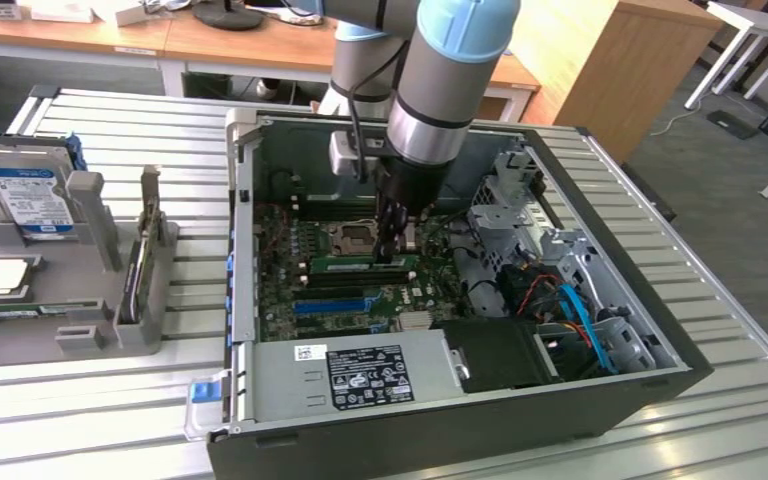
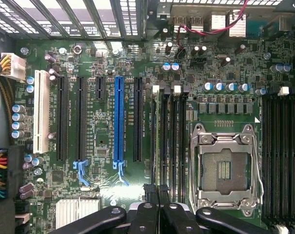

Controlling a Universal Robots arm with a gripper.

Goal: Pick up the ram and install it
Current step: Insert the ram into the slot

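Looks like a robotics lab or electronics workshop. Slatted metal tabletop (image 1: 117, 120) carrying 1 open desktop computer case (image 1: 491, 430), beside it a grey parts rack (image 1: 91, 215) holding a hard drive (image 1: 24, 195). Wooden office desks (image 1: 244, 45) behind, on grey floor (image 1: 744, 170).

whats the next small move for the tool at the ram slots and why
Probably a short, straight push down. The ram stands on edge in a slot beside the CPU socket, and the shut tool sits at its end toward the exterior view's right. Whether that end has latched cannot be told.
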